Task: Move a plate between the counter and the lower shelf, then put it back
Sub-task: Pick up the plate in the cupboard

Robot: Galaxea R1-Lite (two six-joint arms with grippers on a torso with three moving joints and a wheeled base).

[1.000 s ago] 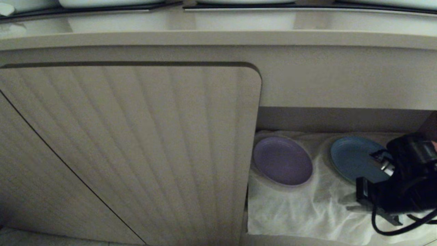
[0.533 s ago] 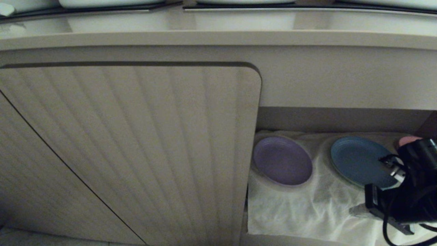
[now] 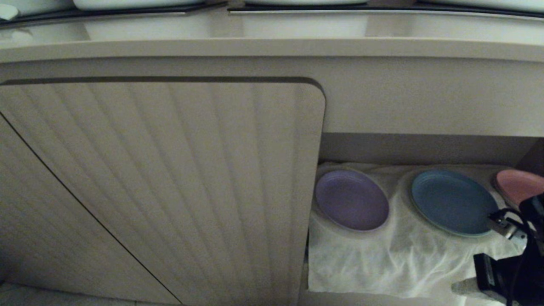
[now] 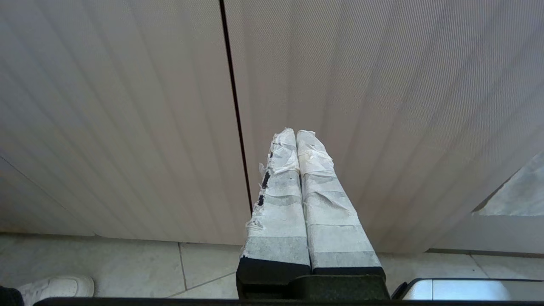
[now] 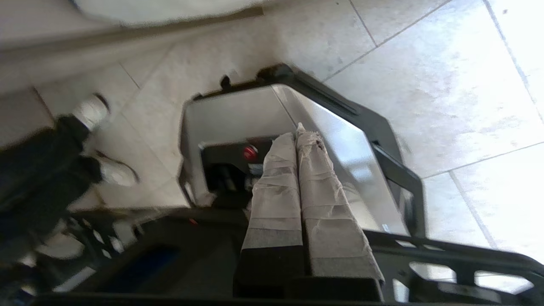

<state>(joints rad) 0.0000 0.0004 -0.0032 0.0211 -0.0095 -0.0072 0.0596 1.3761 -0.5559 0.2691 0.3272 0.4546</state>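
Head view: the round, shallow lavender plastic plate [image 3: 352, 199] lies flat on the wrinkled white cloth [image 3: 382, 263] of the recessed beige lower shelf [image 3: 425, 148], beside a blue plate [image 3: 450, 202] and a pink plate [image 3: 518, 185]. The right arm has pulled back to the frame's corner, uncovering the 2 plates; likely the put-back is finished.

Left wrist view: the left gripper [image 4: 296, 134], fingers together, faces the ribbed cabinet door [image 4: 127, 106].

Right wrist view: the right gripper [image 5: 299, 131] is closed and empty over the robot's base, well apart from the plate.
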